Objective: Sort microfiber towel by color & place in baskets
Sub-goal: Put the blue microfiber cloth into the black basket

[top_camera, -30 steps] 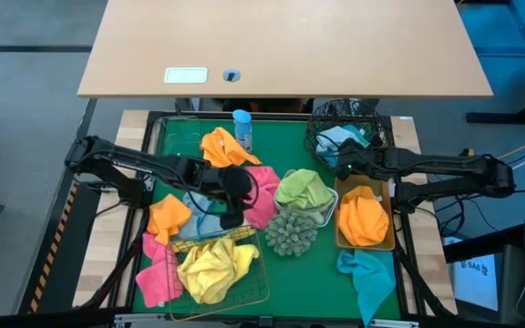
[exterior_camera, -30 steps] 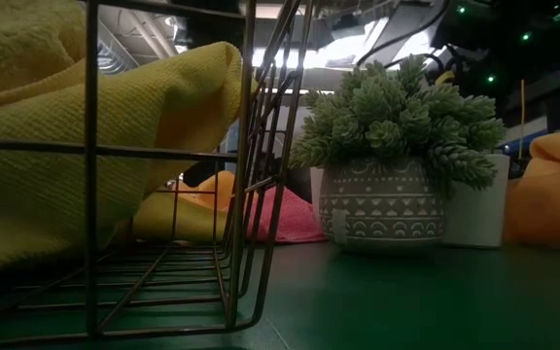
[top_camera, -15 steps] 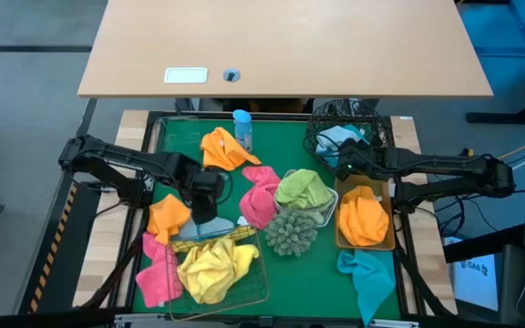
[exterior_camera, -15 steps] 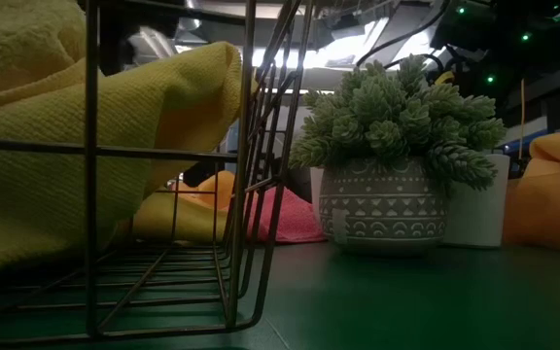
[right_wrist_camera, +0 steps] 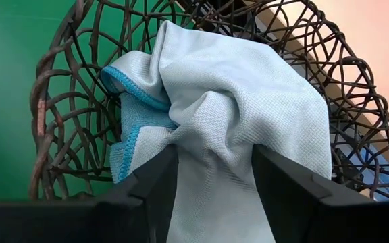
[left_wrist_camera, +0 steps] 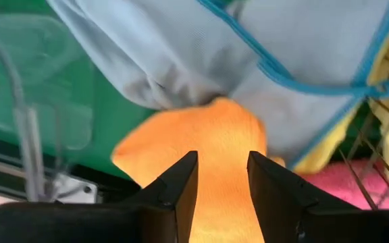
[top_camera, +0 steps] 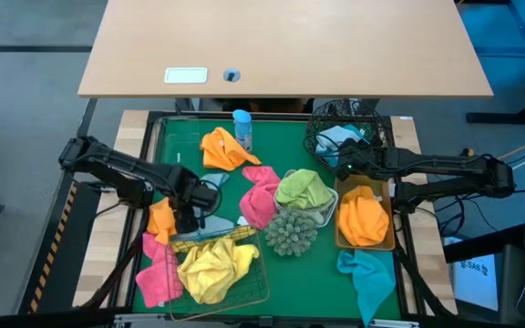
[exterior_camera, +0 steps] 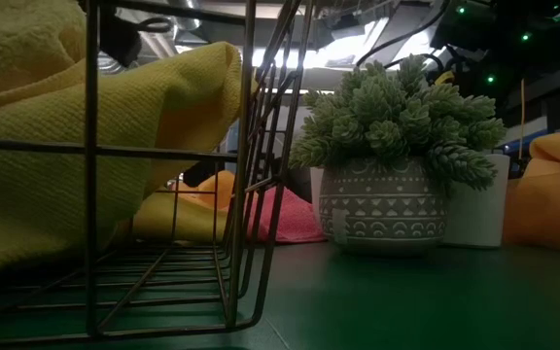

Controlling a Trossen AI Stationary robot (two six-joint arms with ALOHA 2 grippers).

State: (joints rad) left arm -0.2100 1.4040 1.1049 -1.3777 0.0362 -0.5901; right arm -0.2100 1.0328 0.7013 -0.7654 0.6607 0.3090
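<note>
My left gripper (top_camera: pixel 188 219) (left_wrist_camera: pixel 223 156) stands open over an orange towel (left_wrist_camera: pixel 208 142) (top_camera: pixel 160 219) at the table's left. That towel lies beside the clear bin (left_wrist_camera: pixel 39 88), which is empty, and a light blue towel (top_camera: pixel 210 223). My right gripper (top_camera: pixel 340 162) (right_wrist_camera: pixel 215 152) is open at the round black wire basket (right_wrist_camera: pixel 66 81) (top_camera: pixel 322 137). A light blue towel (right_wrist_camera: pixel 235 81) lies heaped inside it, reaching between the fingers. The gold basket (top_camera: pixel 255 293) holds a yellow towel (top_camera: pixel 212 269). The tan tray (top_camera: pixel 339 239) holds an orange towel, and the white tray (top_camera: pixel 333 211) a green one. My left gripper points down with a finger on either side of the orange towel's rounded end (left_wrist_camera: pixel 223 121); whether the fingers touch it I cannot tell. My right gripper has the light blue towel's near fold (right_wrist_camera: pixel 211 169) between its open fingers; whether they touch it I cannot tell.
Loose on the green mat lie an orange towel (top_camera: pixel 223 148), a pink towel (top_camera: pixel 261 196) mid-table, another pink one (top_camera: pixel 158 273) at the near left, and a teal one (top_camera: pixel 365 278) at the near right. A spiky potted plant (top_camera: pixel 290 232) and a blue spray bottle (top_camera: pixel 241 129) stand among them.
My left gripper has gone toward the table's left edge and slightly nearer, from beside the mid-table pink towel, across the light blue towel, to the orange towel. The pink towel now shows uncovered. My right arm has kept still at the black basket.
</note>
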